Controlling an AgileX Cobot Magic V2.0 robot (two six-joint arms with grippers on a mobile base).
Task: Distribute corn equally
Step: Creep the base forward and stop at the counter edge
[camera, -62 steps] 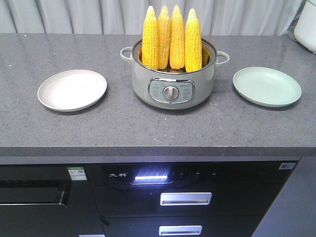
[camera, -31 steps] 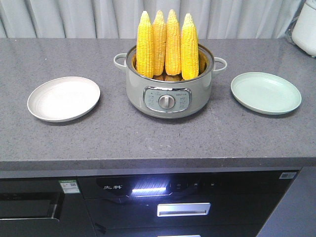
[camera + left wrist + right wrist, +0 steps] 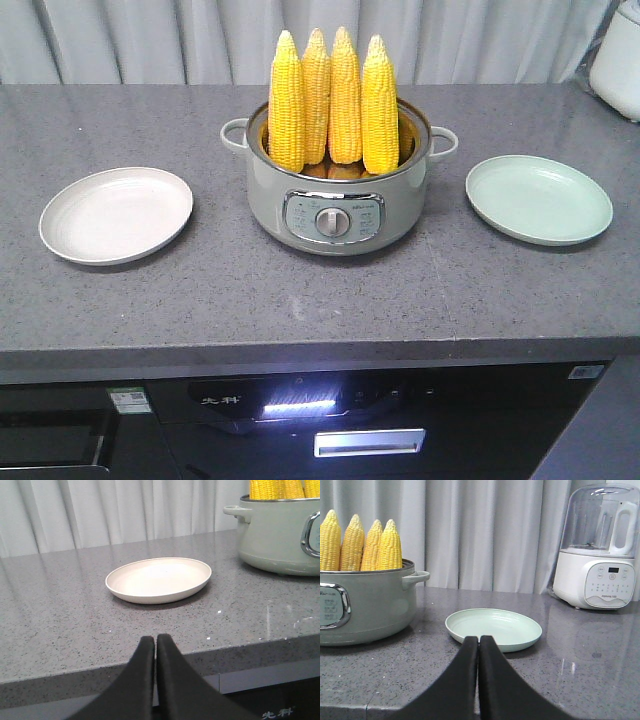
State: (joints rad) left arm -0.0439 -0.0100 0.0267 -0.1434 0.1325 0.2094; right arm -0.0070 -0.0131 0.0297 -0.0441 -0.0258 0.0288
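Note:
Several yellow corn cobs (image 3: 330,98) stand upright, tips up, in a pale green electric pot (image 3: 335,205) at the middle of the grey counter. They show again in the right wrist view as corn (image 3: 362,545) and at the top right of the left wrist view as corn (image 3: 277,489). A cream plate (image 3: 116,214) lies left of the pot and a mint green plate (image 3: 539,198) lies right of it; both hold nothing. My left gripper (image 3: 155,639) is shut and empty, short of the cream plate (image 3: 159,578). My right gripper (image 3: 478,639) is shut and empty before the green plate (image 3: 493,628).
A white blender-style appliance (image 3: 598,550) stands at the counter's far right, behind the green plate. Grey curtains hang behind the counter. Below the counter's front edge (image 3: 320,355) is a dark appliance with lit panel and drawer handle (image 3: 370,442).
The front view has shifted: the counter, pot and plates now sit lower and larger in the frame, with less of the cabinet front showing. Nothing on the counter has moved.

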